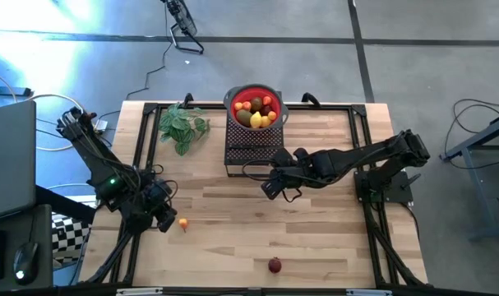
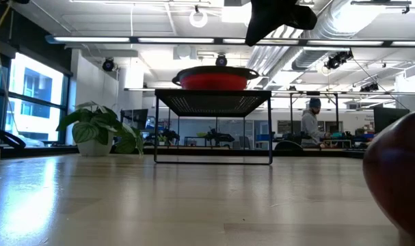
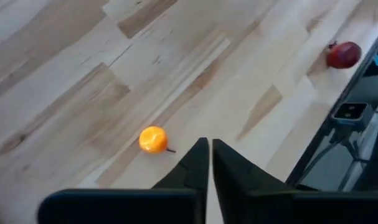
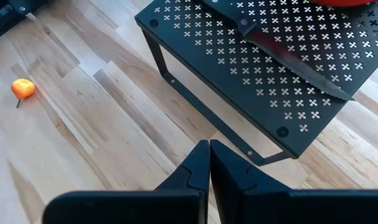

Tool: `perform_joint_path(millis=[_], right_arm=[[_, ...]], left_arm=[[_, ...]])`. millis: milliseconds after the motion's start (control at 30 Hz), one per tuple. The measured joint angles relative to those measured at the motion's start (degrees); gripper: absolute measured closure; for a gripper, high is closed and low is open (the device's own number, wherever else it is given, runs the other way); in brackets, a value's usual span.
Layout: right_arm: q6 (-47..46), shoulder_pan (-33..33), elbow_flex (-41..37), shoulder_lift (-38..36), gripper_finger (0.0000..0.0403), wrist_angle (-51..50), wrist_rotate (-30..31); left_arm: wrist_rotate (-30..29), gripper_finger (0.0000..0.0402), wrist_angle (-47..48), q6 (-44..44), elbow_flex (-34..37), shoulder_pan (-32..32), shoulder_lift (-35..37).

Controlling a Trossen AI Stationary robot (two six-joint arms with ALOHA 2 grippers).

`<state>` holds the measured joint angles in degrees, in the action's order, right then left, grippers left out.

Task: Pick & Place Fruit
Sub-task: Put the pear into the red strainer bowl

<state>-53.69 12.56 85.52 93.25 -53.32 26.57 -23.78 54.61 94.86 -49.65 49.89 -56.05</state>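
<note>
Across a pale wooden table we see a red bowl on a black perforated stand, heaped with yellow, green, orange and red fruit. Two pieces lie loose on the wood: a tiny orange fruit with a short dark stem, just beside the left gripper, and a dark red ball near the front edge. We find the left gripper pinched together and empty. The right gripper hovers beside the stand, likewise closed on nothing. A knife lies on the stand.
</note>
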Motion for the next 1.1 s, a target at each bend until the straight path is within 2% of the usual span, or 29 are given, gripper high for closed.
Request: perform_joint_path(millis=[133, 300, 433, 533, 767, 1100], right_arm=[[0.00, 0.00, 0.00, 0.00, 0.0398, 0.02, 0.02], [-0.07, 0.00, 0.00, 0.00, 0.0398, 0.02, 0.04], [-0.13, 0.04, 0.00, 0.00, 0.0398, 0.04, 0.04], [-0.17, 0.04, 0.00, 0.00, 0.0398, 0.17, 0.05], [-0.04, 0.02, 0.00, 0.00, 0.0398, 0.19, 0.04], [1.20, 0.02, 0.00, 0.00, 0.0398, 0.17, 0.07]], left_arm=[[1.02, 0.0339, 1.40, 2.50, 0.00, 0.00, -0.09], [2.20, 0.0246, 4.56, 8.99, 0.00, 0.00, -0.42], [5.42, 0.0180, 7.94, 16.46, 0.00, 0.00, -0.46], [7.84, 0.0148, 8.99, 19.00, 0.00, 0.00, -0.47], [7.95, 0.0127, 7.80, 17.07, 0.00, 0.00, -0.46], [9.29, 0.0126, 7.45, 25.42, 0.00, 0.00, -1.48]])
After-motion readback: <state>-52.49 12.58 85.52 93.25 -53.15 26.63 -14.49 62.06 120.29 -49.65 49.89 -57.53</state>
